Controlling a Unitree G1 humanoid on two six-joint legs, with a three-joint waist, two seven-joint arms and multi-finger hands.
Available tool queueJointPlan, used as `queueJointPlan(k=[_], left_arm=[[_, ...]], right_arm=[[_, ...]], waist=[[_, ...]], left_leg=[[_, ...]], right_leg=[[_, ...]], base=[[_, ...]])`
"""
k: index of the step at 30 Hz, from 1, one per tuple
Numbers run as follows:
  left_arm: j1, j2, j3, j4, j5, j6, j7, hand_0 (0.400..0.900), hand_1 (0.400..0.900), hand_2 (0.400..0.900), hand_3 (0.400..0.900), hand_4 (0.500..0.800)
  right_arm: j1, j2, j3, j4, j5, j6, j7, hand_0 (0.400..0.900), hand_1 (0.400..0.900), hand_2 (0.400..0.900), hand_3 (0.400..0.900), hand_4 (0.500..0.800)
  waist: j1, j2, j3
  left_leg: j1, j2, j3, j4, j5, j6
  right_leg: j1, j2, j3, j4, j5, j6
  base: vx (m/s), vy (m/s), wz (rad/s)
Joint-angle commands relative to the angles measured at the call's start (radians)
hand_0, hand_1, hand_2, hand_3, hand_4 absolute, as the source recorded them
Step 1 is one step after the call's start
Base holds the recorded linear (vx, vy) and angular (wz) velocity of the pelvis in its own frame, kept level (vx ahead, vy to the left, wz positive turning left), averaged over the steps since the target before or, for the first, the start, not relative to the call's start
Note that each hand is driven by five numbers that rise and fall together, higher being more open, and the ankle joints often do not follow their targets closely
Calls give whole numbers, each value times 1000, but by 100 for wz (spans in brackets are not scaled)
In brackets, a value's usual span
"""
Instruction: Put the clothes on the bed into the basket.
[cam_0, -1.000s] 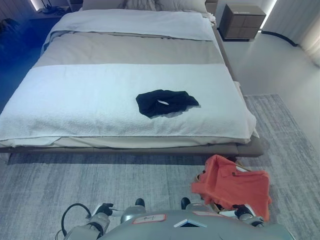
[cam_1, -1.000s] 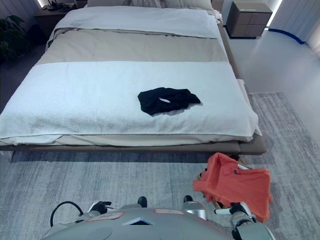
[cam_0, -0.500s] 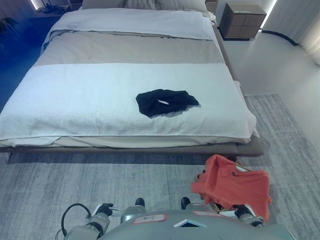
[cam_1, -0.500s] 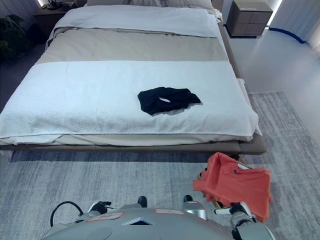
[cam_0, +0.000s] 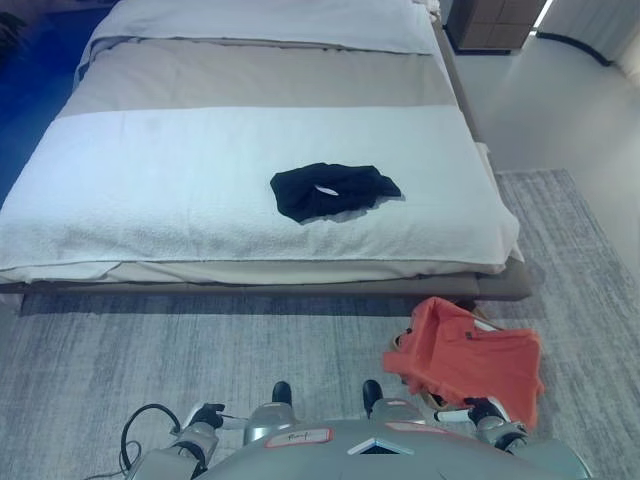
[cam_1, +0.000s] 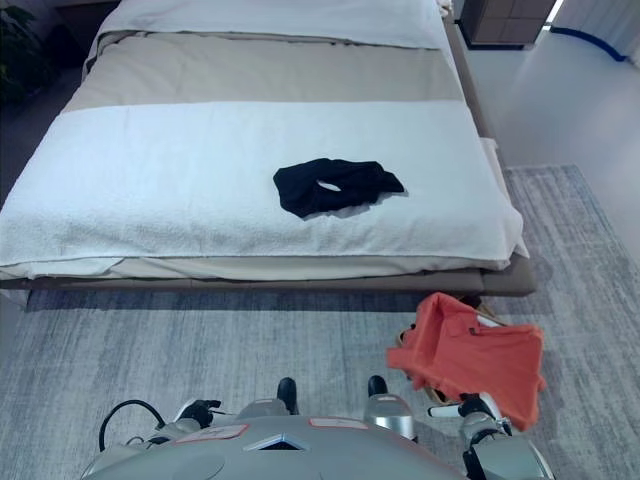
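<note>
A crumpled black garment (cam_0: 333, 190) lies on the white blanket of the bed (cam_0: 150, 190), towards its right side near the foot. An orange garment (cam_0: 470, 357) hangs over a basket (cam_1: 489, 315) on the rug at my right, hiding most of it; only bits of the brown rim show. My left hand (cam_0: 205, 416) is low at the bottom left of the view. My right hand (cam_0: 487, 411) is low at the bottom right, beside the orange garment. Both hands are far from the black garment.
The bed's low frame (cam_0: 500, 285) runs across in front of me. A grey rug (cam_0: 150, 360) covers the floor between me and the bed. A dark bedside cabinet (cam_0: 490, 12) stands at the far right by the head of the bed.
The whole picture has shifted, so the camera has moved; the bed's head end and the cabinet sit higher in view. The clothes have not moved, but my hands have.
</note>
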Motion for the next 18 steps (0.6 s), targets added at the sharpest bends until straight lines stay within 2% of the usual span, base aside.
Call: queueJointPlan(k=[1, 2, 4, 6, 7, 9, 10, 12, 15, 17, 18], left_arm=[[-59, 60, 36, 37, -52, 3, 30, 900, 900, 900, 900, 800], [-59, 63, 45, 36, -65, 5, 31, 900, 900, 900, 900, 800], [-66, 58, 47, 36, -83, 4, 35, 900, 900, 900, 900, 800], [-56, 49, 57, 48, -101, 4, 36, 900, 900, 900, 900, 800], [-44, 47, 65, 54, -105, 5, 34, 900, 900, 900, 900, 800], [-24, 43, 71, 63, -102, 7, 34, 900, 900, 900, 900, 800], [-13, 40, 74, 68, -100, 6, 34, 900, 900, 900, 900, 800], [-2, 36, 78, 76, -103, 5, 41, 900, 900, 900, 900, 800], [13, 35, 89, 81, -106, 6, 48, 900, 900, 900, 900, 800], [24, 38, 101, 83, -105, 6, 48, 900, 900, 900, 900, 800], [31, 44, 109, 84, -107, 7, 48, 900, 900, 900, 900, 800]], right_arm=[[-71, -32, 32, 34, 14, -3, -20, 900, 900, 900, 900, 800], [-69, -34, 34, 32, 17, -3, -20, 900, 900, 900, 900, 800], [-74, -44, 43, 26, 20, 1, -21, 900, 900, 900, 900, 800], [-81, -57, 46, 36, 17, 8, -18, 900, 900, 900, 900, 800], [-81, -61, 46, 40, 15, 9, -17, 900, 900, 900, 900, 800], [-69, -62, 48, 44, 5, 9, -14, 900, 900, 900, 900, 800], [-64, -63, 51, 40, 1, 7, -14, 900, 900, 900, 900, 800], [-56, -66, 52, 41, 1, 5, -21, 900, 900, 900, 900, 800], [-52, -57, 52, 34, 8, 2, -24, 900, 900, 900, 900, 800], [-50, -42, 57, 37, 6, 1, -17, 900, 900, 900, 900, 800], [-52, -33, 64, 40, 0, 3, -9, 900, 900, 900, 900, 800]], waist=[[22, -88, 67], [35, -100, 86], [61, -121, 123], [85, -123, 116], [97, -119, 102], [118, -104, 81], [138, -98, 79], [163, -90, 77], [178, -98, 70], [208, -109, 62], [221, -114, 48]], left_leg=[[-73, -64, -11, 392, -17, 19], [-136, -75, -43, 517, 36, 32], [-260, -150, -88, 700, 65, 52], [-353, -227, -92, 656, 43, 60], [-381, -227, -83, 590, 39, 61], [-382, -179, -75, 374, 62, 53], [-376, -173, -96, 226, 111, 47], [-424, -142, -146, 26, 162, 32], [-500, -101, -109, -32, 206, -4], [-503, -78, -96, -12, 242, -11], [-496, -72, -108, -3, 260, -8]], right_leg=[[-3, 35, 2, 116, -77, -63], [15, 46, 6, 119, -84, -80], [34, 45, 11, 118, -89, -99], [60, 55, 34, 98, -100, -96], [83, 63, 46, 81, -110, -91], [132, 85, 78, 52, -140, -87], [171, 94, 105, 36, -155, -84], [228, 107, 158, 20, -189, -85], [289, 94, 215, 11, -235, -75], [335, 67, 252, 14, -264, -68], [352, 50, 269, 24, -277, -58]], base=[[99, -327, 10], [75, -312, 9], [96, -231, -10], [267, -87, -37], [380, -5, -45], [472, 40, -57], [517, 55, -70], [485, 30, -63], [459, 97, -58], [550, 219, -89], [564, 269, -95]])
